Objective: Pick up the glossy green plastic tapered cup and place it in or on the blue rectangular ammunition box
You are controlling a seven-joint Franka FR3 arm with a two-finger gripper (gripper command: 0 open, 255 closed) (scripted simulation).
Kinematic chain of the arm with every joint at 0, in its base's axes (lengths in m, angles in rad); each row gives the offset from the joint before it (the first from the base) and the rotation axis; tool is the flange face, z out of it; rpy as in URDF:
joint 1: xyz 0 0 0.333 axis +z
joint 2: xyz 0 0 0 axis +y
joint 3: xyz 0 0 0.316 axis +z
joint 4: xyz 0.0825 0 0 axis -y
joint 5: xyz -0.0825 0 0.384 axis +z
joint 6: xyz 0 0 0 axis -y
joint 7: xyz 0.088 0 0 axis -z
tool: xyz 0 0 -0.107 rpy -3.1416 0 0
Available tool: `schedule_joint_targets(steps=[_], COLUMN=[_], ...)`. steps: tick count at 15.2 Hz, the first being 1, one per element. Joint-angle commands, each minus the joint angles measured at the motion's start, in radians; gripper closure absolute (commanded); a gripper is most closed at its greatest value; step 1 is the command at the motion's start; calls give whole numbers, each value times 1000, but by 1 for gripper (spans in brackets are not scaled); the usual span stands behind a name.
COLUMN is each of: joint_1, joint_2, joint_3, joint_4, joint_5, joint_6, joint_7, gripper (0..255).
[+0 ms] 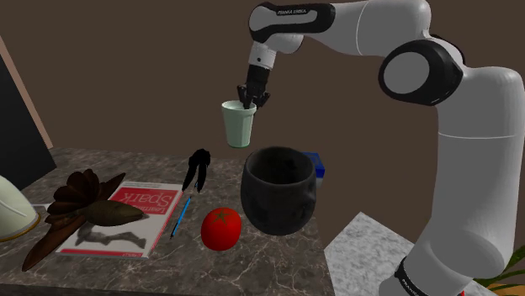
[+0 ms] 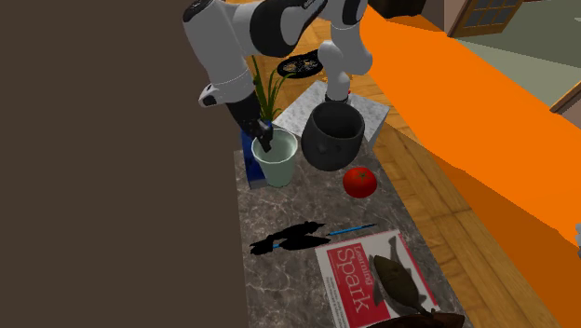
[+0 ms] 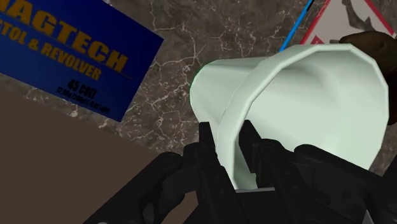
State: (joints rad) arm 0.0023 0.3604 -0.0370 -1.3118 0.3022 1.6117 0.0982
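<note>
Above the marble counter (image 1: 278,262), pale green cup (image 1: 238,126) aloft, fingers (image 3: 207,151) clamped on its rim, blue box (image 3: 70,57) near.

The arm (image 1: 471,134) is made of rounded, glossy white shells with dark joints between them. The link next to the hand (image 1: 251,103) carries a black band (image 1: 290,17) with small white lettering. Farther from the hand, a black disc (image 1: 418,72) caps a joint. The hand is all black and angular, with two slim fingers (image 3: 207,145).
</note>
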Motion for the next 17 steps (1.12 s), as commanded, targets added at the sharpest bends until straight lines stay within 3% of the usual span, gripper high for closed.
schedule_joint_targets(steps=[1, 8, 16, 17], joint_1=[-19, -96, -189, -183], joint_2=[-41, -184, -290, -292], joint_3=[-10, -62, -139, -144], joint_4=[-41, -185, -257, -273], joint_5=[0, -9, -35, -35], joint_6=[-8, -43, -121, -107], joint_7=[-27, -153, -307, -310], gripper=[255, 255, 255, 255])
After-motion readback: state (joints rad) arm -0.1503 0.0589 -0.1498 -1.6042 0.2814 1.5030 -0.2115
